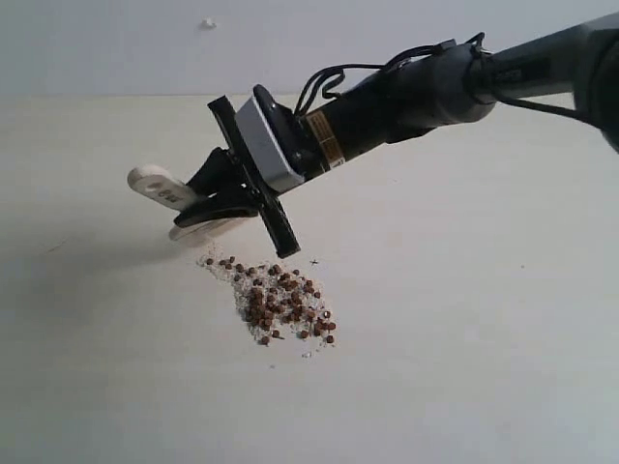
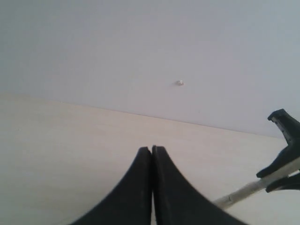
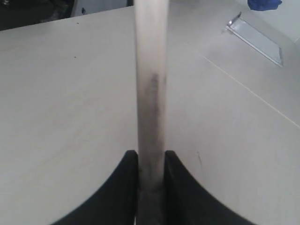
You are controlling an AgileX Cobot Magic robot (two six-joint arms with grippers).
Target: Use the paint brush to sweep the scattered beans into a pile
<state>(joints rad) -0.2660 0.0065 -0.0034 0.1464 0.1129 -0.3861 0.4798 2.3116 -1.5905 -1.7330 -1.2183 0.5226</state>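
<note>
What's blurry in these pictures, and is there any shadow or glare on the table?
Exterior view: the brush is smeared, likely motion blur, the beans look crisp, and a faint shadow darkens the table beside it; no glare. Left wrist view: flat even light, the shut left tool soft-edged. Right wrist view: the brush in the right tool is out of focus.

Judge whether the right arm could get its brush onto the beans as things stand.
Probably yes: the right gripper, shut on the brush, hangs just beside the beans, with nothing between them.
</note>
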